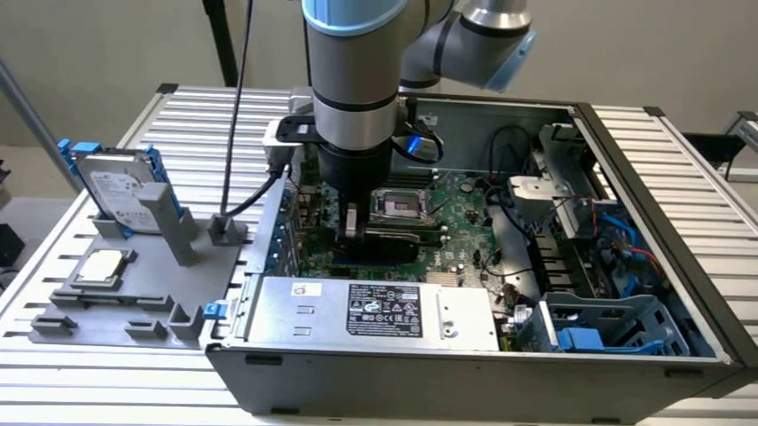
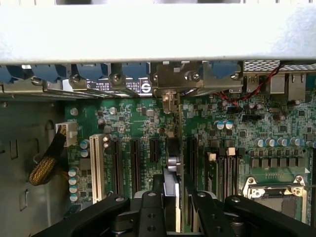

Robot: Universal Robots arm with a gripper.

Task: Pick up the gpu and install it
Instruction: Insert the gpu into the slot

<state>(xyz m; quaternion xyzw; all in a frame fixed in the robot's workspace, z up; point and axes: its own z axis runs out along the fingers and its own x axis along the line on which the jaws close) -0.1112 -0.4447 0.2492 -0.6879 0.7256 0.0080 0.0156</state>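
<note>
**GPU held edge-on over the expansion slots: alignment is the risk**

The end effector (image 2: 173,207) is down inside the open computer case (image 1: 663,355), its two fingers clamped on the gpu (image 2: 171,173), which stands on edge between them just above the motherboard (image 2: 237,133). In the exterior view the end effector (image 1: 353,232) sits low over the board, beside the CPU socket (image 1: 398,206).

The card's long axis appears to run parallel to the black expansion slots (image 2: 134,165), with its silver bracket end (image 2: 168,101) pointing toward the case's rear wall (image 2: 158,34) and its row of blue slot clips. Its bottom edge faces the board; whether it has entered a slot cannot be told.

Judging from this, the main hazard is a slight sideways offset or tilt: the card edge could land on a slot wall or between neighbouring slots, and downward force would then bend the card or stress the board. The bracket could also catch on the rear frame rather than sliding into its opening. A loose pinch might let the card rotate between the fingers.

On the bench (image 1: 71,355) outside, a hard drive (image 1: 119,191) and CPU chip (image 1: 101,264) sit in a grey fixture.
</note>
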